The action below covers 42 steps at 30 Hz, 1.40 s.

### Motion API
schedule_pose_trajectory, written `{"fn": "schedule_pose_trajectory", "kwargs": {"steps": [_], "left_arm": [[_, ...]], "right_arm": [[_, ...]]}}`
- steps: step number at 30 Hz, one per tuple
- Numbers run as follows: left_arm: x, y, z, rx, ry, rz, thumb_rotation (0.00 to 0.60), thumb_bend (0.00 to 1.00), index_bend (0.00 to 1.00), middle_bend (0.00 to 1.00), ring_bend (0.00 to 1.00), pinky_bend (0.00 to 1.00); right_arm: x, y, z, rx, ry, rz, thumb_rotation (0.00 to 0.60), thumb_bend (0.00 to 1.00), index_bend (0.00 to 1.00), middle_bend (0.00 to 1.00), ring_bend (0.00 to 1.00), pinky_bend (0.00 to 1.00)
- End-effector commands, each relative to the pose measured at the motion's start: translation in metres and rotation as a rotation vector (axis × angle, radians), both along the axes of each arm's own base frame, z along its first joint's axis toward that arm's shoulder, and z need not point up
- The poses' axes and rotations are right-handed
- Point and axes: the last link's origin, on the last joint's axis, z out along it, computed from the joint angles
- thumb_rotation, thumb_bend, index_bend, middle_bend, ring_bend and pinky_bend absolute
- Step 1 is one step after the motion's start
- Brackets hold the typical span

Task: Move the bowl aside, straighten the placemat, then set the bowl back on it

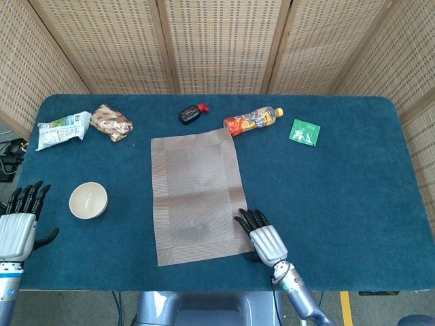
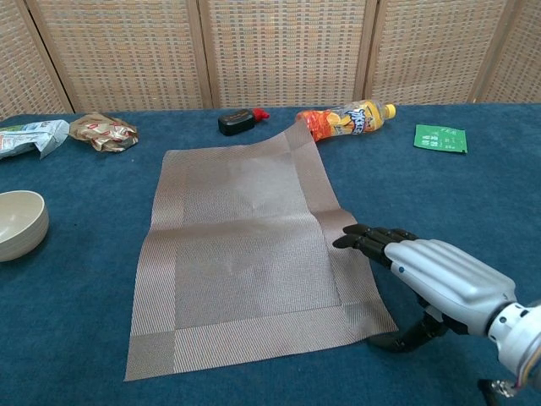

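Note:
The cream bowl (image 1: 88, 200) (image 2: 17, 224) stands on the blue table, left of the placemat and apart from it. The brown woven placemat (image 1: 196, 193) (image 2: 241, 254) lies slightly askew in the middle, its far right corner curling up against a bottle. My right hand (image 1: 262, 239) (image 2: 431, 275) lies flat at the mat's near right edge, fingertips (image 2: 355, 237) resting on the weave, thumb beside the near corner; it holds nothing. My left hand (image 1: 19, 227) hovers at the table's near left edge, fingers spread and empty, left of the bowl.
Along the far side lie a white snack bag (image 1: 62, 129), a brown wrapper (image 1: 111, 122), a black and red device (image 1: 192, 113), an orange bottle (image 1: 251, 121) on its side and a green packet (image 1: 304, 132). The table (image 1: 340, 197) has a padded blue top.

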Motion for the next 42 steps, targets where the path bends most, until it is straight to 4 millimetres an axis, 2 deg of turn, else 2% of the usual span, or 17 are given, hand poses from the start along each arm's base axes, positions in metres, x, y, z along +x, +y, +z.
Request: {"fn": "schedule_pose_trajectory", "kwargs": {"steps": [1,13,17,21,24,30,37,42], "left_arm": [[0.000,0.000,0.000,-0.003,0.001,-0.002,0.600,0.21,0.00,0.00,0.00,0.00],[0.001,0.000,-0.001,-0.009,-0.003,-0.001,0.600,0.21,0.00,0.00,0.00,0.00],[0.000,0.000,-0.001,-0.007,-0.007,0.001,0.600,0.21,0.00,0.00,0.00,0.00],[0.000,0.000,-0.001,-0.009,-0.006,0.003,0.600,0.21,0.02,0.00,0.00,0.00],[0.000,0.000,-0.001,-0.009,-0.006,0.003,0.600,0.21,0.02,0.00,0.00,0.00],[0.001,0.000,-0.001,-0.011,-0.009,0.006,0.600,0.21,0.04,0.00,0.00,0.00],[0.000,0.001,-0.002,-0.015,-0.011,0.009,0.600,0.21,0.04,0.00,0.00,0.00],[0.001,0.001,-0.002,-0.015,-0.012,0.009,0.600,0.21,0.04,0.00,0.00,0.00]], "right_arm": [[0.003,0.000,0.003,-0.035,-0.034,0.022,0.600,0.52,0.19,0.00,0.00,0.00],[-0.006,-0.001,-0.004,-0.011,-0.024,0.011,0.600,0.53,0.22,0.00,0.00,0.00],[-0.006,-0.003,-0.005,-0.022,-0.047,0.008,0.600,0.49,0.35,0.02,0.00,0.00],[-0.006,-0.004,-0.005,-0.053,-0.100,0.010,0.600,0.43,0.51,0.17,0.00,0.00],[-0.006,-0.004,-0.004,-0.077,-0.116,0.019,0.600,0.43,0.56,0.21,0.00,0.00],[-0.009,-0.004,-0.005,-0.076,-0.118,0.018,0.600,0.44,0.58,0.22,0.00,0.00],[-0.010,-0.003,-0.005,-0.076,-0.122,0.012,0.600,0.55,0.60,0.23,0.00,0.00],[-0.011,-0.003,-0.004,-0.079,-0.127,0.001,0.600,0.56,0.60,0.23,0.00,0.00]]}}
